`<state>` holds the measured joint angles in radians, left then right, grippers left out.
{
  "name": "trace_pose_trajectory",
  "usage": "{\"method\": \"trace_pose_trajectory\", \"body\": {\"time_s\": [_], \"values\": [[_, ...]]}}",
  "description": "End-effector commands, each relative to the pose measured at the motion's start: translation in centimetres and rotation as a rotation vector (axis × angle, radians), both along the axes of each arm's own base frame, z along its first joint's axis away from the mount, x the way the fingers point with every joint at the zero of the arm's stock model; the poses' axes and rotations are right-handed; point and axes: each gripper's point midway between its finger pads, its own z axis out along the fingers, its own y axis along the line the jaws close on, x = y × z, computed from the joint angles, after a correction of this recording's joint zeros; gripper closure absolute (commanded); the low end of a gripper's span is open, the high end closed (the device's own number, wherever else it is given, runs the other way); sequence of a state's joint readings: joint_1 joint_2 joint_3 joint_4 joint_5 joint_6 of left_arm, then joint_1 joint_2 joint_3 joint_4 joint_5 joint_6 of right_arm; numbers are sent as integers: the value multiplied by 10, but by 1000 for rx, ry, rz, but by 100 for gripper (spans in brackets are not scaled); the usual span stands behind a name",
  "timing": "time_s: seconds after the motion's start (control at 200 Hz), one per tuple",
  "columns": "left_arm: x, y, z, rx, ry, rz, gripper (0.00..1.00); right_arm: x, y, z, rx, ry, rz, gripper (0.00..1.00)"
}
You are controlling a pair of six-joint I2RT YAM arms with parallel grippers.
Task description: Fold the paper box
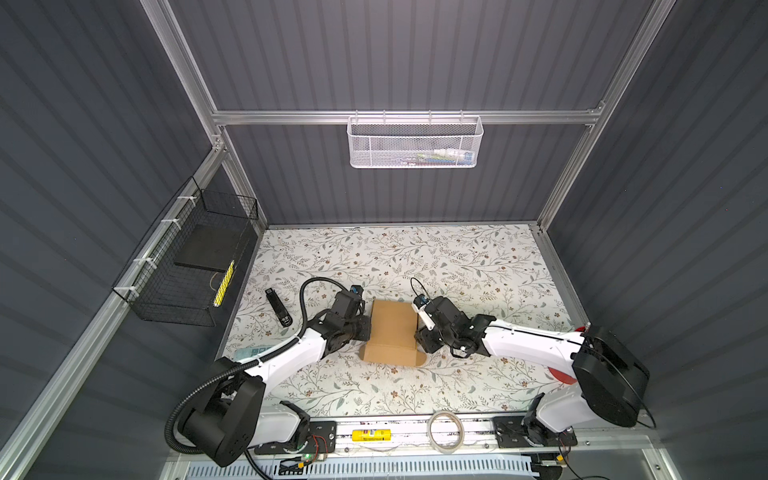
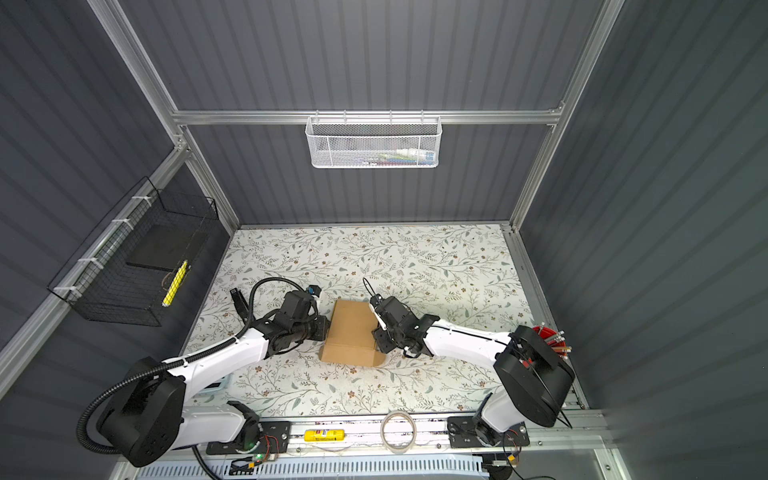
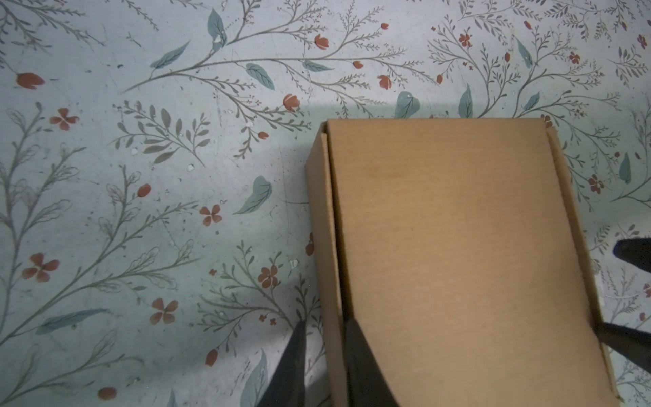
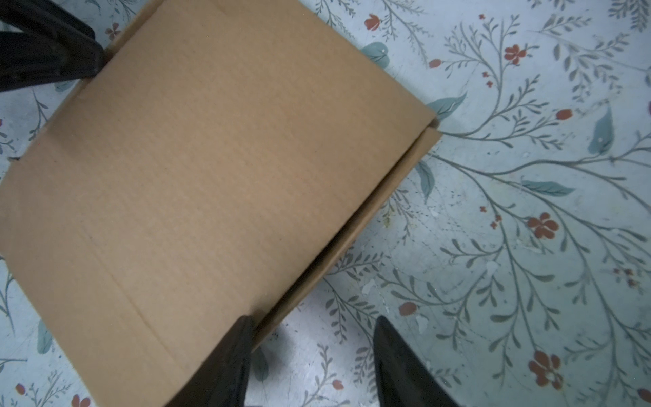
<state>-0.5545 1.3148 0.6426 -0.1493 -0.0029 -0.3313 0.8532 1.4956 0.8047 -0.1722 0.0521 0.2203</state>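
Note:
The paper box point(image 1: 392, 332) point(image 2: 351, 330) is plain brown cardboard in the middle of the floral table, with its lid panel folded down over it and a rounded tab sticking out at its near right corner. My left gripper point(image 1: 365, 328) point(image 3: 326, 326) is at the box's left side. Its fingers straddle the left side wall point(image 3: 318, 218), one outside and one on the lid's edge, and they are closing on it. My right gripper point(image 1: 419, 336) point(image 4: 313, 322) stands open at the right side. One finger rests on the lid point(image 4: 211, 176) and the other hangs over bare table.
A black remote-like bar point(image 1: 278, 307) lies left of my left arm. On the front rail are a tape roll point(image 1: 446, 430) and a yellow tube point(image 1: 372, 435). A black wire basket point(image 1: 195, 266) hangs on the left wall and a white mesh basket point(image 1: 415, 141) on the back. A red cup of pencils point(image 2: 552, 336) stands at the right edge.

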Motion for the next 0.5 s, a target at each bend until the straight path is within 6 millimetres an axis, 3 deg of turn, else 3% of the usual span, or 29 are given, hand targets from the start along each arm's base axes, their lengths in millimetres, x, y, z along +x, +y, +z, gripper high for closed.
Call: {"method": "trace_pose_trajectory", "body": {"time_s": [0.0,0.245,0.495], "values": [[1,-1,6,5,7,-22,80,1,-3,-1,-26,12,0,44],[0,-2,-1,1,23,-24,86,4,-1,9,33,11,-12,44],[-2,0,-5,-1,30,-17,88,7,0,39,159,-11,-33,42]]}}
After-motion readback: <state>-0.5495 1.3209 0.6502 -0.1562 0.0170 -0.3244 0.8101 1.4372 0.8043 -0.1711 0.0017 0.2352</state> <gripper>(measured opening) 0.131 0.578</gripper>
